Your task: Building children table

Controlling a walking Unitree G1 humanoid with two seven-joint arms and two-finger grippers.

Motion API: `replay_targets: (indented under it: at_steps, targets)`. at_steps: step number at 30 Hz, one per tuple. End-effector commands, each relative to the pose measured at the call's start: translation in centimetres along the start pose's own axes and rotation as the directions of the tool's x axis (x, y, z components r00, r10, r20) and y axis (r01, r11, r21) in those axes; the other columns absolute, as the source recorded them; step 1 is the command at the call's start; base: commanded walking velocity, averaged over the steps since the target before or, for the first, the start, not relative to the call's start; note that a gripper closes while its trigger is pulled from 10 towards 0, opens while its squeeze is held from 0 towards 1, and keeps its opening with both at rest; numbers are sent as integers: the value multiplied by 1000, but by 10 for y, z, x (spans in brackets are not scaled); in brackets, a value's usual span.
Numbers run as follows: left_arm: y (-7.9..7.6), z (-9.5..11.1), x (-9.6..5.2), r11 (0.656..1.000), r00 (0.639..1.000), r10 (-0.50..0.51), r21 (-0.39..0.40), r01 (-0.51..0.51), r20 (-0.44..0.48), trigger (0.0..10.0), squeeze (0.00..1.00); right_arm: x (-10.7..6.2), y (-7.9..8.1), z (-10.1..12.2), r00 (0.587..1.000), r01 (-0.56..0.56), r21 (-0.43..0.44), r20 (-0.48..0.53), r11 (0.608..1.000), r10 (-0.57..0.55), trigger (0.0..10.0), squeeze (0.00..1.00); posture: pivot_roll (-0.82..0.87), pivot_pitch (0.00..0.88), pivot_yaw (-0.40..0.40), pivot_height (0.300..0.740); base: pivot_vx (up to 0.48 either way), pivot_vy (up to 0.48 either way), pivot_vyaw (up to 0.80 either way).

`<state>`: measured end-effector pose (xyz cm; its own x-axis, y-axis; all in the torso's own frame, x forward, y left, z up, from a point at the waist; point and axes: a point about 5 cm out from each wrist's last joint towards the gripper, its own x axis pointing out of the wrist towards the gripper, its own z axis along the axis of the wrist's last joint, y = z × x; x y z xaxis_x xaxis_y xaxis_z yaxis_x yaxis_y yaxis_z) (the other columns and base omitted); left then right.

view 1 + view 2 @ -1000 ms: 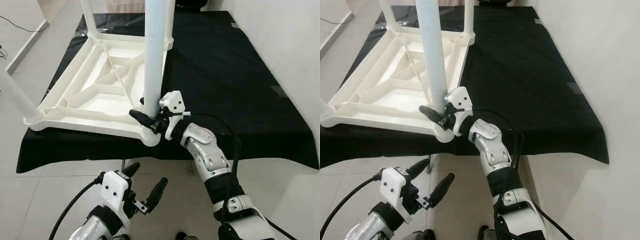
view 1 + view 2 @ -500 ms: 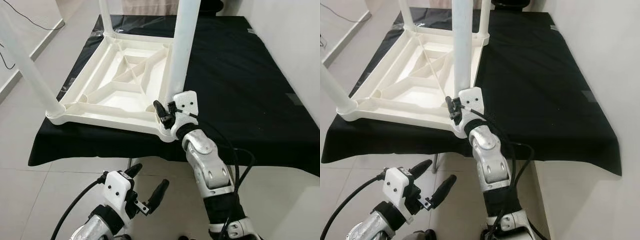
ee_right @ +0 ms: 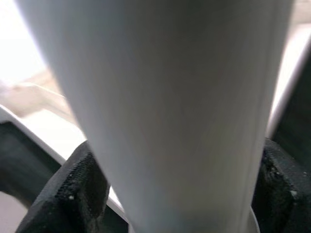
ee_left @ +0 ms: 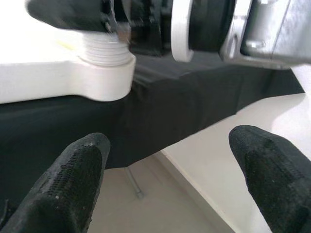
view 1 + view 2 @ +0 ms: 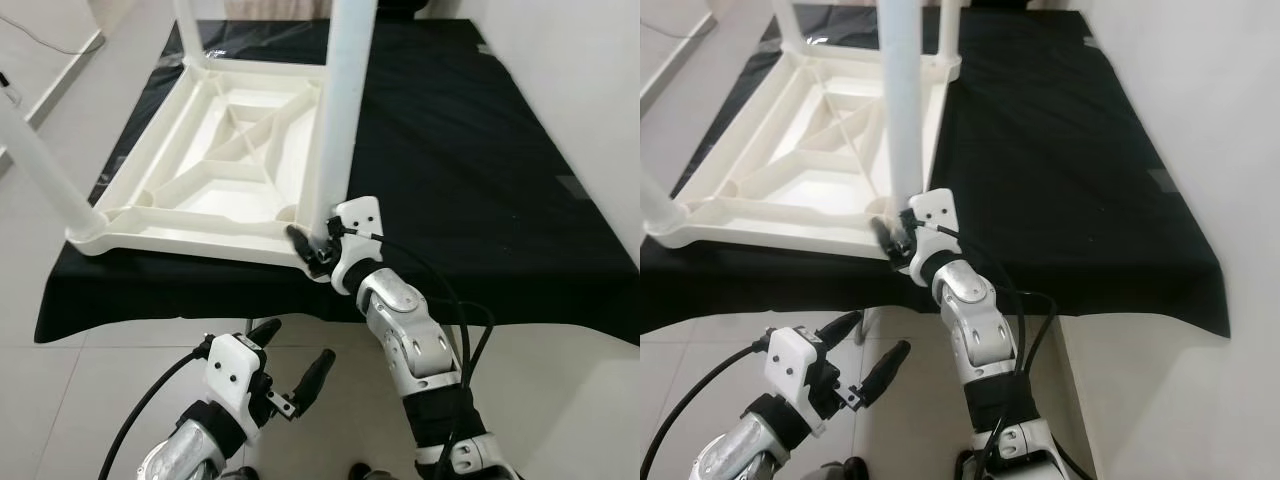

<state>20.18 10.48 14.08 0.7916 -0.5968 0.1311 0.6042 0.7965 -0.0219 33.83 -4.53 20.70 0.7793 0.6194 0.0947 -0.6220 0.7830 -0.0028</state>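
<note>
Left eye view: upturned white tabletop (image 5: 215, 190) on a black cloth (image 5: 470, 170), ribbed underside up, overhanging the near edge of the cloth-covered surface; pale tiled floor (image 5: 90, 400) below. White legs standing up from the far corners and the left near corner (image 5: 45, 180); the near-right leg (image 5: 340, 110) rising straight from its corner socket. Right gripper (image 5: 312, 245) reaching in from the near right, forearm bent up from the elbow, black fingers open around the base of that leg. Left gripper (image 5: 290, 365) near the tabletop's near edge, at about its height, fingers spread wide, empty. Right eye view: same layout, black cable looping beside the right forearm (image 5: 970, 320). Left wrist view: two black fingertips (image 4: 73, 179) far apart, nothing between; beyond them the threaded corner socket (image 4: 104, 51) and draped cloth. Right wrist view: white leg close up, a black finger pad (image 3: 80, 187) on either side.
</note>
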Motion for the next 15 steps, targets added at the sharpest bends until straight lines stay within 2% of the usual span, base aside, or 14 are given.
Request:
replay_targets:
  at_steps: [1,2,3,5,7,8,9,12,15]
  targets:
    - [-2,-6,-1,1000,1000,-2,1,2,-21,10000,0,3,12,13,972,-232,-47,35,972,234,10000,0,32,255,-39,740,0,0,0]
    - [-2,-5,0,1000,1000,-6,1,6,-18,10000,0,-1,7,20,915,-400,-126,12,908,404,10000,0,31,257,-42,740,0,0,0]
    - [-3,-5,0,1000,1000,-8,0,8,-18,10000,0,-3,4,22,898,-436,-154,-3,887,441,10000,0,31,257,-42,740,0,0,0]
    - [-3,-5,0,1000,1000,-8,-1,8,-18,10000,0,-3,2,23,890,-451,-171,-10,876,456,10000,0,31,257,-42,740,0,0,0]
    - [-4,-5,0,1000,1000,-8,-2,8,-17,10000,0,-6,-3,27,831,-552,-202,-58,809,553,10000,0,37,262,-47,740,0,0,0]
    - [-4,-5,-1,1000,1000,-6,-3,6,-17,10000,0,-7,-4,29,787,-614,-212,-86,760,611,10000,0,39,263,-49,740,0,0,0]
    - [-4,-5,-1,1000,1000,-6,-3,6,-17,10000,0,-7,-4,29,787,-614,-212,-86,760,611,10000,0,39,263,-49,740,0,0,0]
    - [-5,-5,-2,1000,1000,1,-5,-1,-16,10000,0,-12,-3,32,678,-733,-203,-140,650,721,10000,0,46,268,-51,740,0,0,0]
    - [-6,-5,-3,1000,1000,4,-5,-4,-19,10000,0,-12,-3,34,618,-785,-202,-174,586,767,10000,0,52,274,-55,740,0,0,0]
